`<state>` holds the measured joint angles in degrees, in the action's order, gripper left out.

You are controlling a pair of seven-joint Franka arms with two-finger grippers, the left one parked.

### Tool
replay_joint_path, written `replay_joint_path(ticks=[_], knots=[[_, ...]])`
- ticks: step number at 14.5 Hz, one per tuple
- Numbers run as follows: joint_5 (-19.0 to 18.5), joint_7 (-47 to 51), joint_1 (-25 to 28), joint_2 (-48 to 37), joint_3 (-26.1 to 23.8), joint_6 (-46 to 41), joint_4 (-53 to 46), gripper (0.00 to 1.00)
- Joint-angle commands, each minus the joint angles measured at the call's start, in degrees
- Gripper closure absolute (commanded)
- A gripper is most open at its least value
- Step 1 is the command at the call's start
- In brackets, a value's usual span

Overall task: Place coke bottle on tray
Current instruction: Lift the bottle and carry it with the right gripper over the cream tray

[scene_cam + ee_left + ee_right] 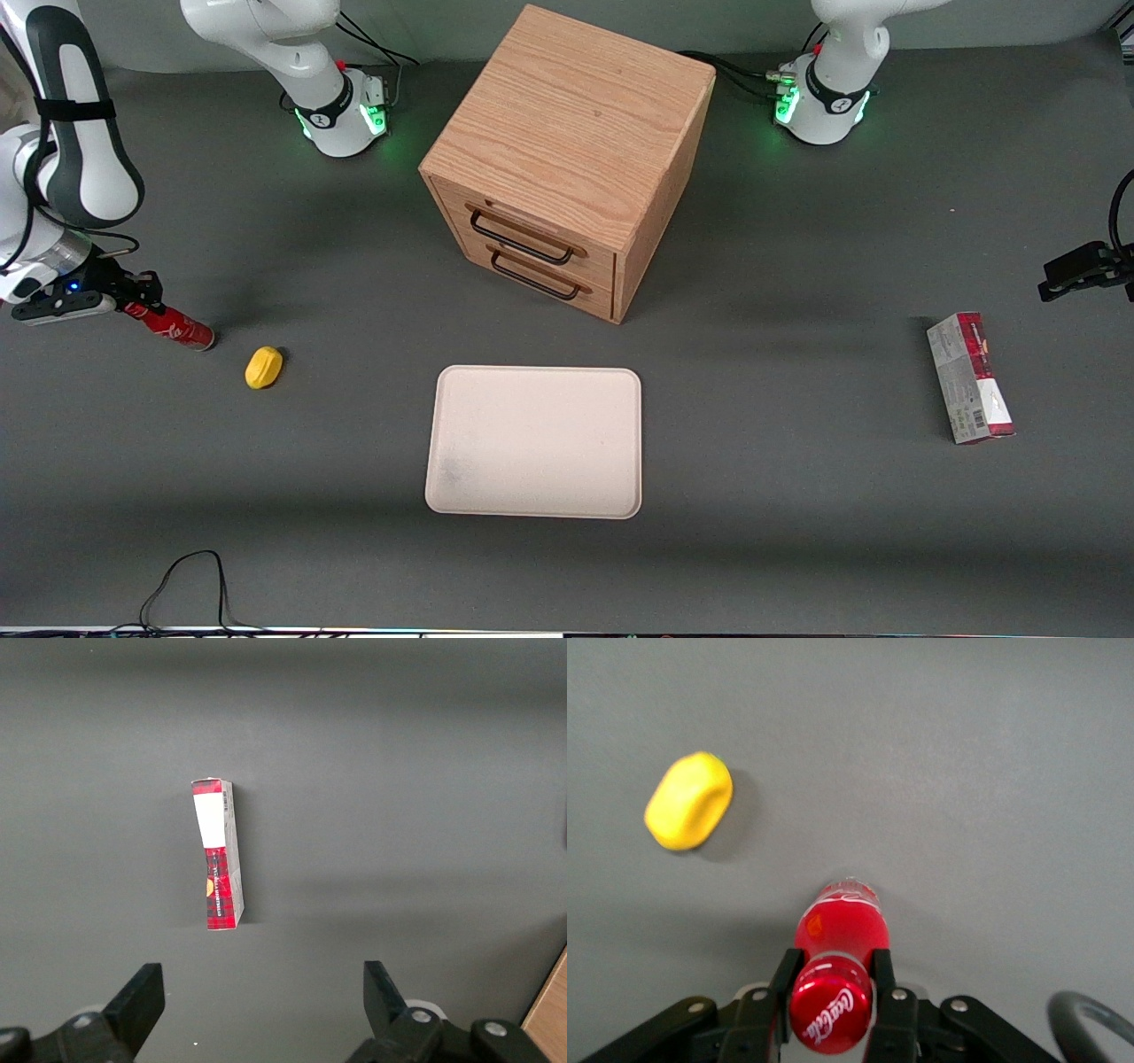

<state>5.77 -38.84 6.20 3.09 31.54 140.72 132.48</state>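
Bottle (177,327) tilted at the working arm's end of the table (797,549), well apart from tray (535,440), base low, neck clamped in pincer (142,299). Pincer closed on the neck just under the cap, fingers (882,967) either side. Needs a firm hold, a lift clear of the table, then a carry toward the tray passing above the yellow piece (263,367) lying between bottle and tray. Best lowered onto bare tray well inside the rim, released only once settled.

The gripper (142,299) holds the coke bottle (177,330) near its cap. A small yellow thing (263,367) sits between it and the tray (535,440). The wooden cabinet (567,159) stands farther from the camera, off that path.
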Motion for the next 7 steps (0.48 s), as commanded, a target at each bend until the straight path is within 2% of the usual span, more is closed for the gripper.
replay_joint_path(ticks=[1, 3, 7], knots=[[0.65, 8.83, -0.05, 0.95, -3.84, -12.09, -11.85, 1.0], [0.39, 16.04, 0.04, 2.96, -6.65, -21.06, -21.17, 1.0], [-2.42, 29.31, 0.04, 8.66, -13.15, -34.96, -39.8, 1.0]])
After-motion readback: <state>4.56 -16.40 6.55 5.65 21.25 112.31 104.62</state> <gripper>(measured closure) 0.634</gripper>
